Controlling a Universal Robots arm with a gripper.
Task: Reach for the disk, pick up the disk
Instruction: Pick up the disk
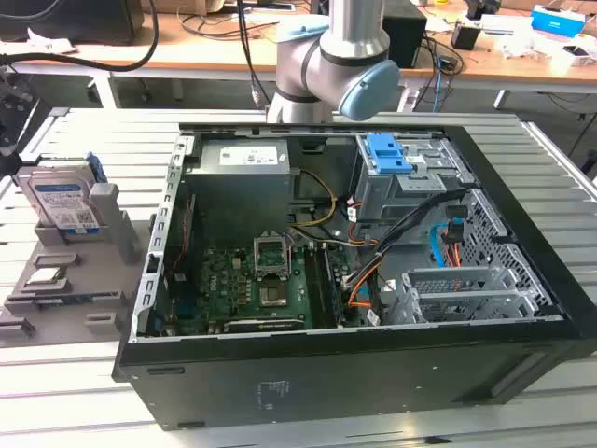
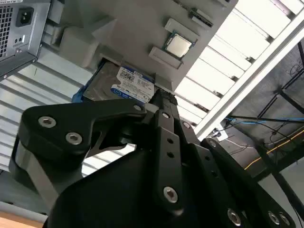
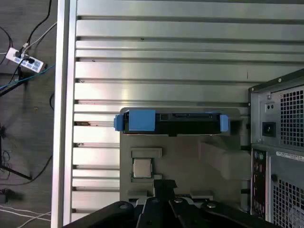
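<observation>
The disk [image 1: 63, 201] is a silver hard drive with a white-and-blue label and a blue edge frame. It stands upright in a grey slotted stand [image 1: 104, 229] at the exterior view's left. The second wrist view shows the disk [image 2: 129, 85] label side on, and the first wrist view shows the disk [image 3: 190, 121] edge on. My gripper [image 1: 11, 105] hangs above and beyond the stand, apart from the disk. In the first wrist view my gripper [image 3: 164, 184] has its fingers drawn together with nothing between them. The gripper [image 2: 159, 97] points toward the disk.
An open black computer case [image 1: 522, 308] fills the middle of the slatted aluminium table [image 1: 56, 392], right of the stand. A blue latch piece [image 1: 387, 154] sits inside it. A square chip [image 3: 141, 167] lies on the stand's base. Desks with cables stand behind.
</observation>
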